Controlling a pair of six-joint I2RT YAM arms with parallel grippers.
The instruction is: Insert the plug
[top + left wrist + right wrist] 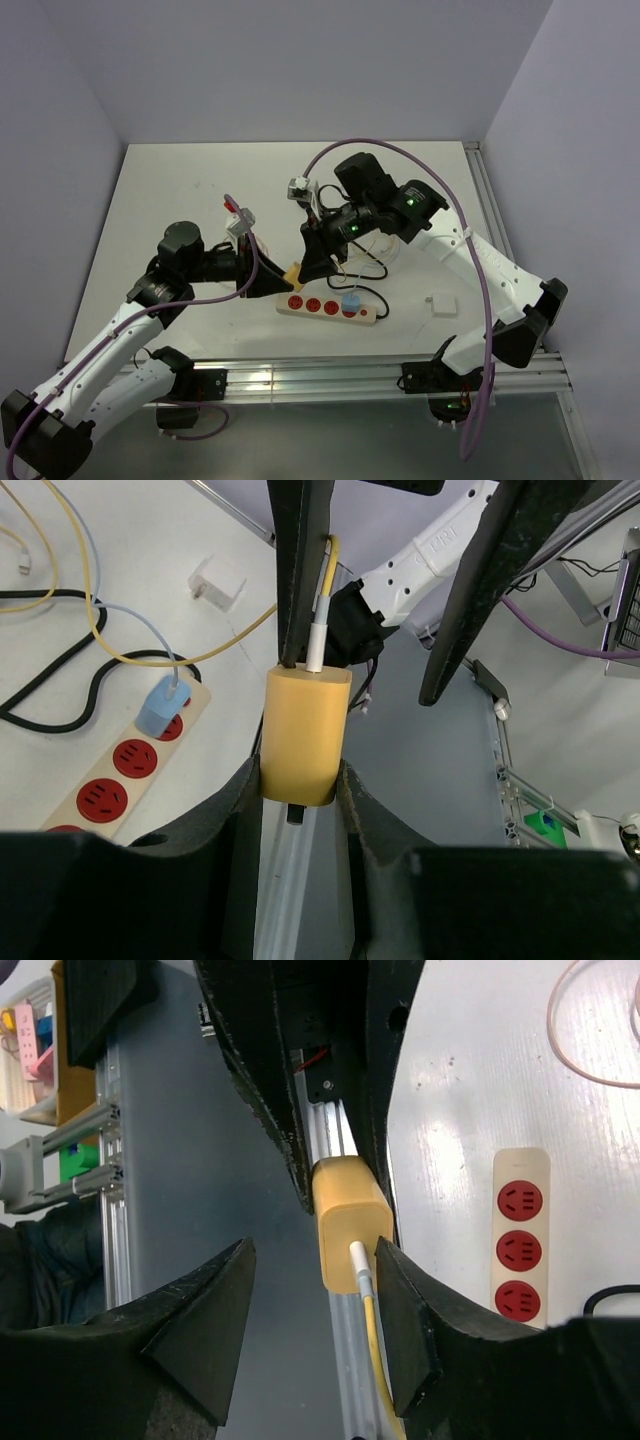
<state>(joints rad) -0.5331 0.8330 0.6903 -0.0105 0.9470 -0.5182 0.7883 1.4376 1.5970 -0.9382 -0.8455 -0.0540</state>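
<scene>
The yellow plug point(305, 730) looks like a small hard block, light and smooth, so I think it can slip or twist; its flat sides seem the best place to hold. It hangs in the air by the front of the table point(180, 190), high above the power strip point(325, 307); the left claw point(297, 785) pinches it. The right claw point(312, 1260) is spread around the cord end; one finger touches, the other is apart. The yellow cord point(370, 1350) may tug; a blue plug point(160, 705) fills one hole; a white charger point(217, 583) lies well apart.
</scene>
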